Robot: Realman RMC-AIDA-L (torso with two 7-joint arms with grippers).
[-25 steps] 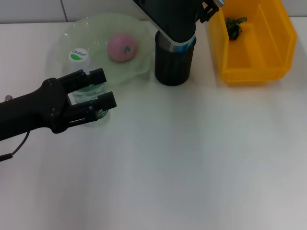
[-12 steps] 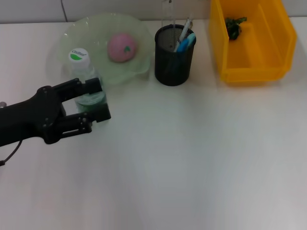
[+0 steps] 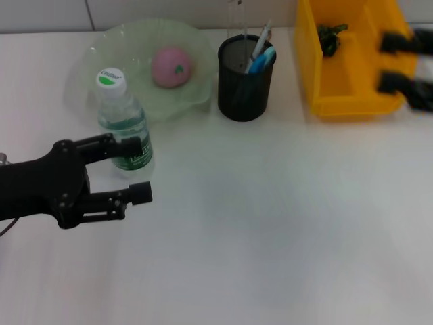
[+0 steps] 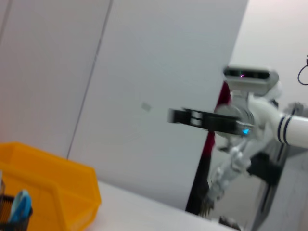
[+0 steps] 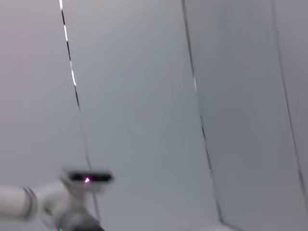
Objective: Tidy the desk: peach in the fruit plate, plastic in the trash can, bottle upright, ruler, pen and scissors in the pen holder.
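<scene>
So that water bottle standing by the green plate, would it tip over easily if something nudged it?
Probably, yes. The bottle stands upright, tall over a narrow base, so a nudge near its white cap could topple it. It looks like thin clear plastic, likely to dent if squeezed. On its side, the round body would probably roll. The left gripper sits just in front, jaws open and off it.

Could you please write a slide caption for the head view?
Open left gripper beside upright clear plastic bottle; pink peach on green plate.

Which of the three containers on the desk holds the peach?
The pale green fruit plate holds the peach. The black mesh pen holder holds stationery, and the yellow bin holds a dark green scrap.
</scene>
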